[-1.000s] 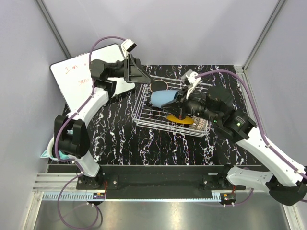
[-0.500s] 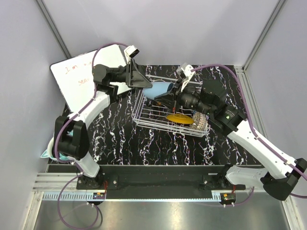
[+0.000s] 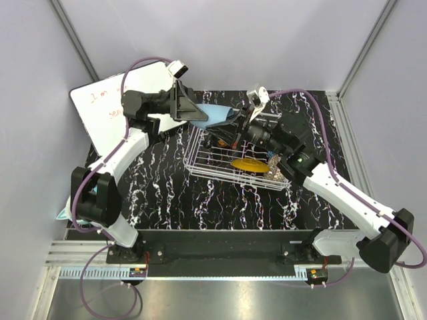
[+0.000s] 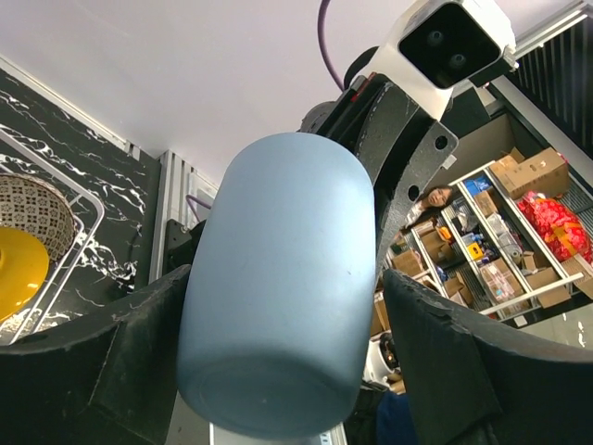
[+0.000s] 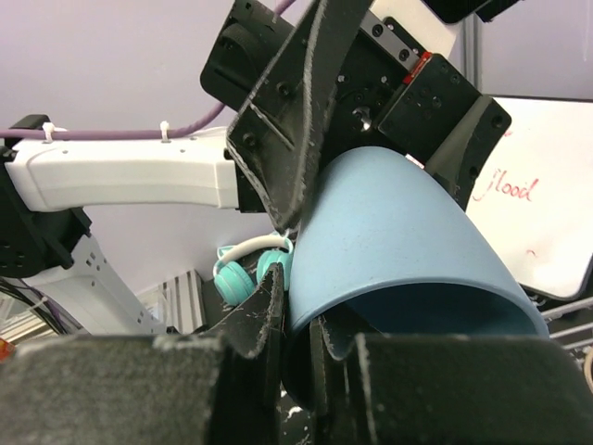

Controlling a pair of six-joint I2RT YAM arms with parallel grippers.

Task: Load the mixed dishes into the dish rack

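The pale blue cup [image 3: 217, 115] hangs in the air over the back left corner of the white wire dish rack [image 3: 200, 163]. My right gripper [image 3: 235, 127] is shut on its rim [image 5: 408, 297], one finger inside and one outside. My left gripper [image 3: 199, 113] stands open around the cup's closed end [image 4: 278, 278], with a visible gap at one finger [image 4: 445, 352]. A yellow plate [image 3: 248, 165] and a patterned bowl [image 3: 279, 172] stand in the rack's front right part.
A white writing board [image 3: 107, 110] leans at the back left. Teal headphones [image 3: 70, 210] lie at the table's left edge and show in the right wrist view [image 5: 243, 273]. Purple cables loop above both arms.
My right gripper has carried the cup up and to the back left, from over the rack's middle into the left gripper's open jaws. The left gripper shifted a little toward it.
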